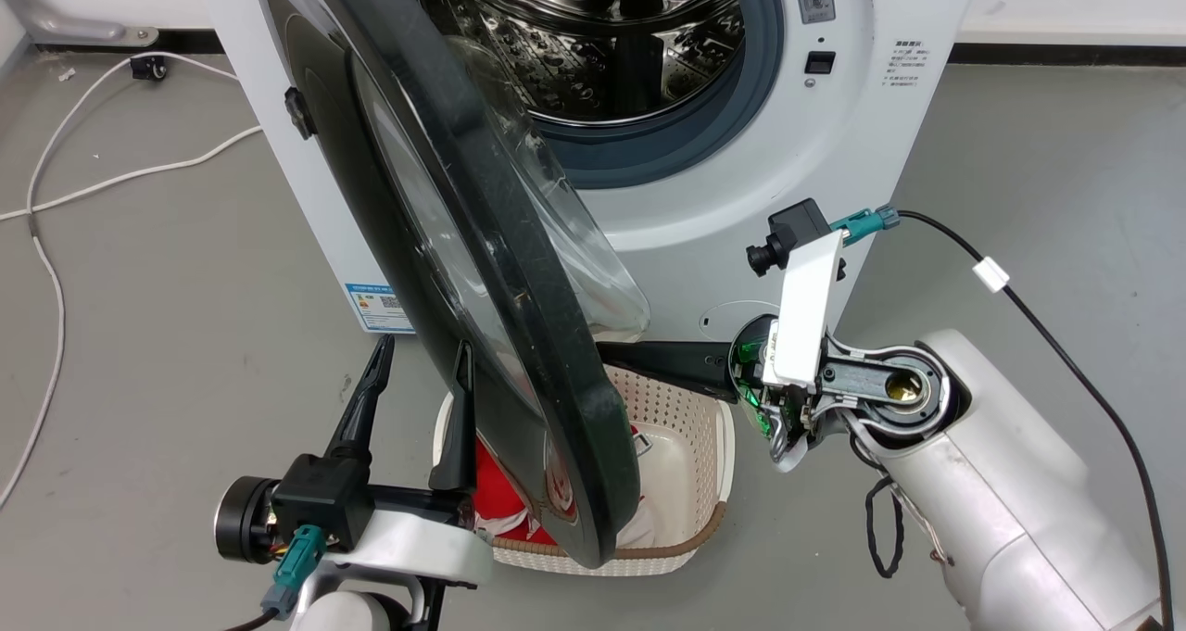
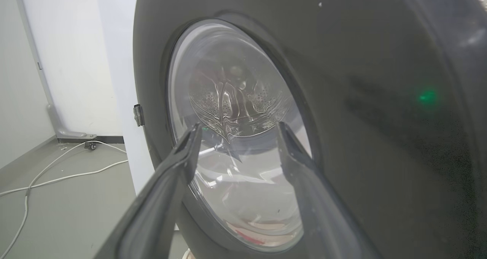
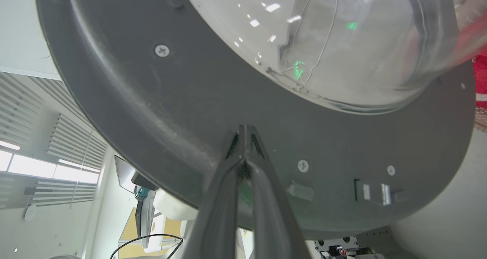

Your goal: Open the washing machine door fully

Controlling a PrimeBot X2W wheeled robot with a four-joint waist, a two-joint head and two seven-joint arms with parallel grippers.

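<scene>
The door (image 1: 482, 270) of the washing machine (image 1: 741, 195) stands partway open, hinged on the robot's left and seen almost edge-on in the head view. Its lower rim hangs above a cream basket (image 1: 704, 427) holding a red cloth (image 1: 496, 483). The right gripper (image 3: 243, 133), fingers pinched together on nothing, rests its tip on the dark plastic ring of the door's inner face, just below the glass bowl (image 3: 342, 42). The left gripper (image 1: 424, 346) hovers on the outer side with fingers spread wide, pointing at the glass and very near it — whether it touches cannot be told.

The hazards look plain. A single closed tip on smooth, curved plastic has little purchase. If the push runs off square as the door swings, the tip could skid toward the bowl or off the rim, and the door would stop short of fully open. The left gripper stands in the door's path — unless it draws clear, the outer face may swing into its open fingers and jam or strain them. The rim also passes close over the basket, and the room between them cannot be judged. A catch there would drag the basket or check the swing.
</scene>
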